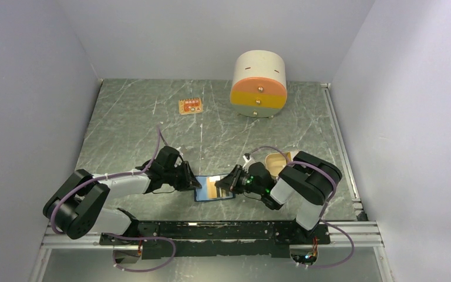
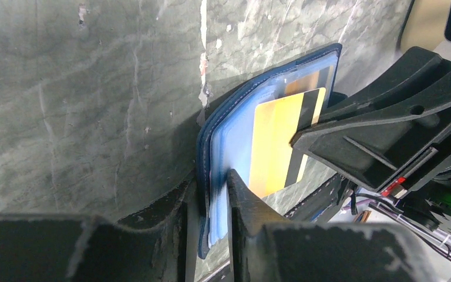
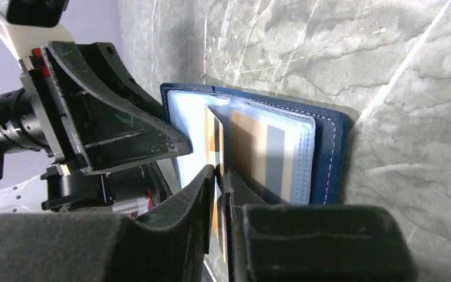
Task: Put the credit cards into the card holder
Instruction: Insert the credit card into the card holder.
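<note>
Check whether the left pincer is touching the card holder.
Touching. The left wrist view shows the card holder clamped at its lower edge between the two fingers of the left pincer, with no gap on either side.

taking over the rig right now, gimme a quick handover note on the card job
Left gripper: shut on the edge of the card holder, keeping it open.
Right gripper: pinching a credit card edge-on at the clear sleeves; I cannot tell whether it has entered one.
Done: one sleeved card already sits in the holder.
Left: seat the held card, release, then fetch the loose orange card lying farther back on the left, probably the next one.
</note>
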Robot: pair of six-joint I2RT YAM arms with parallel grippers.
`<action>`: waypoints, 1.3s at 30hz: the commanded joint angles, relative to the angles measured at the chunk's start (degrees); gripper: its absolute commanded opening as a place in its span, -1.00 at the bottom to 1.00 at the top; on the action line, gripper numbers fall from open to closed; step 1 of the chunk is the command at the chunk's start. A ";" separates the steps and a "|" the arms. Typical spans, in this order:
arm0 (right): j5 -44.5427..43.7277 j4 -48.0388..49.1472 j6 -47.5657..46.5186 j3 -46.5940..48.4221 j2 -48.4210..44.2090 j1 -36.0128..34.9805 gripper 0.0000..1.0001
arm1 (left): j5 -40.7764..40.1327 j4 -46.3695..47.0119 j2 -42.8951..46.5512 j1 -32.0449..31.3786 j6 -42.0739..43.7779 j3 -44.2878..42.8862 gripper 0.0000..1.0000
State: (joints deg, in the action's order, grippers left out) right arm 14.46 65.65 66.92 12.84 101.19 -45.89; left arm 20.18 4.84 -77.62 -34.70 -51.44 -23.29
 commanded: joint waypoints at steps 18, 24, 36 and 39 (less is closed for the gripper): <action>-10.67 -51.40 -14.26 13.78 -15.20 -1.21 -0.20 | 1.93 3.05 -0.89 0.29 -0.83 -0.20 -0.49; -12.10 -55.61 -14.38 16.42 -14.78 -2.98 -0.19 | 1.84 2.70 -0.84 0.29 -0.59 -0.51 -0.48; -11.92 -57.85 -12.56 18.04 -14.45 -5.10 -0.10 | 1.81 2.69 -0.38 0.30 -0.67 -0.31 -0.48; -10.54 -55.48 -11.21 17.96 -13.47 -5.99 -0.11 | 1.87 2.78 -0.29 0.31 -0.76 -0.19 -0.47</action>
State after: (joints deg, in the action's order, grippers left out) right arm 2.63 12.62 54.22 31.40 85.71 -50.35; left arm 21.15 6.22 -78.06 -34.70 -52.10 -23.29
